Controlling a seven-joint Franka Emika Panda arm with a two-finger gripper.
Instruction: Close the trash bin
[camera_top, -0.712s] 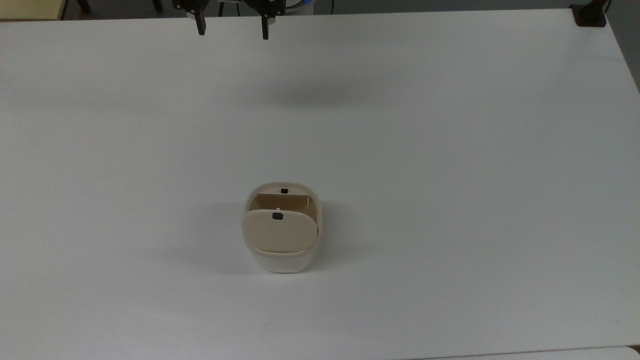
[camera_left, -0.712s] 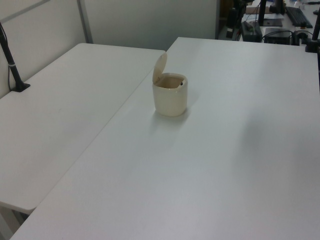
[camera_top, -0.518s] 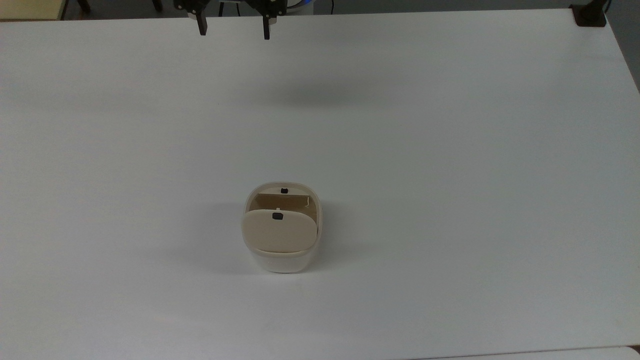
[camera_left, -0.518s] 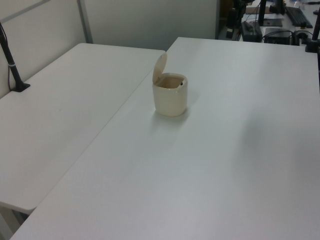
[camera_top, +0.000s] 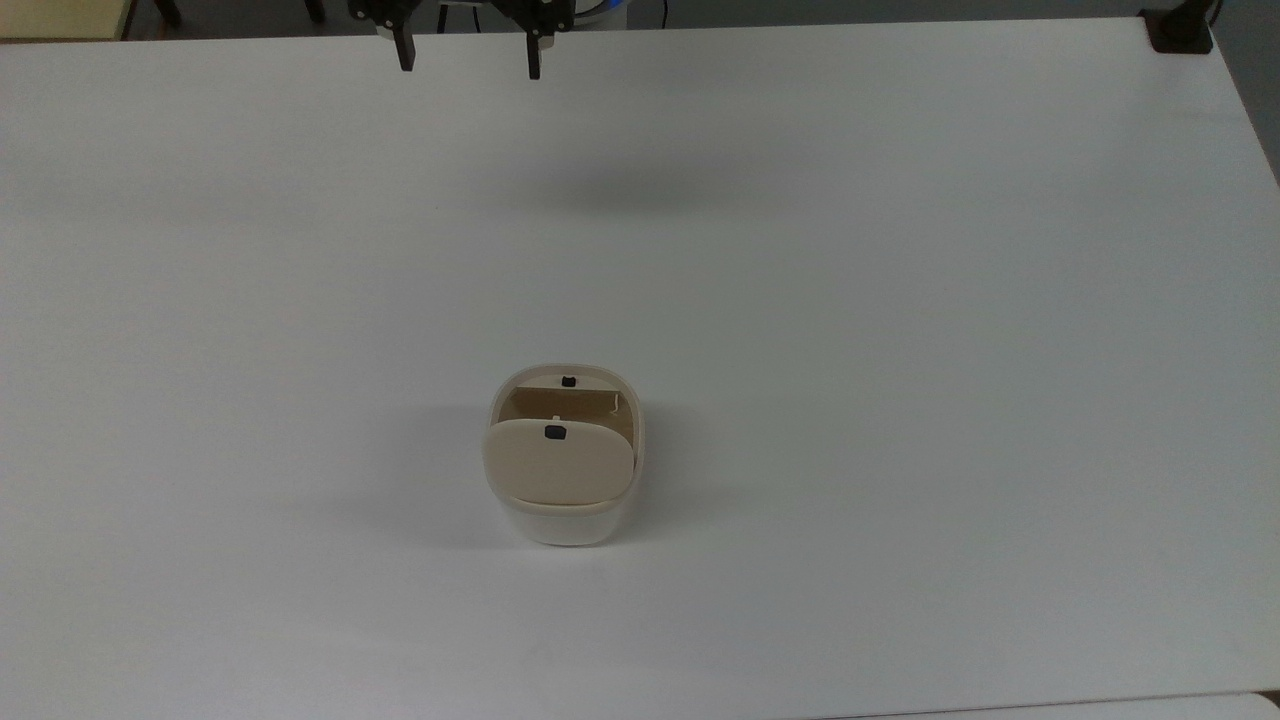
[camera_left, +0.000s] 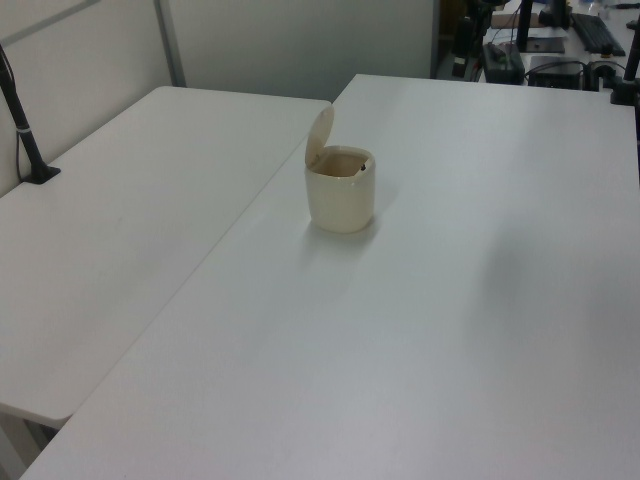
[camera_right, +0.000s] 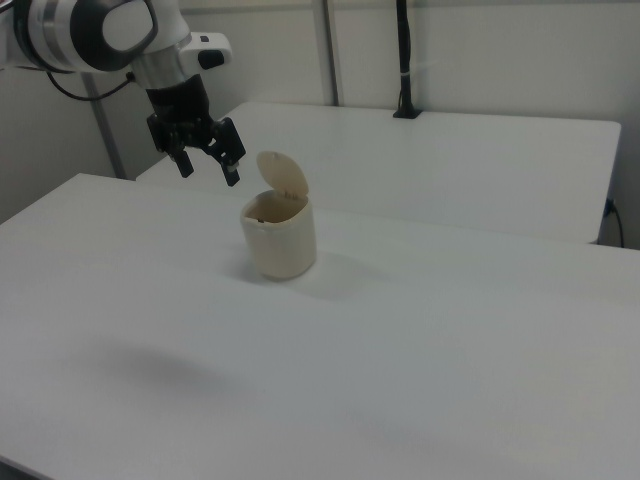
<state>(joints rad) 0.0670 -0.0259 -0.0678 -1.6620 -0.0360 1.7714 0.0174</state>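
A big white table (camera_top: 900, 300) holds the trash bin (camera_top: 566, 505), and a second white table (camera_left: 120, 230) sits right beside it in the left view. A black pole (camera_right: 404, 60) stands at the back of that other table in the right view. Nothing lies between the arm and the bin. The gripper (camera_top: 467, 60) hangs high in the air at the top edge of the top view, well apart from the bin, with its two black fingers (camera_top: 404, 52) spread wide and holding nothing. The trash bin stands upright near the middle of the table. It is small, cream-white and rounded. Its beige lid (camera_top: 558, 461) is tipped up on its hinge, so the bin is open. A small black button (camera_top: 553, 432) shows on the lid.
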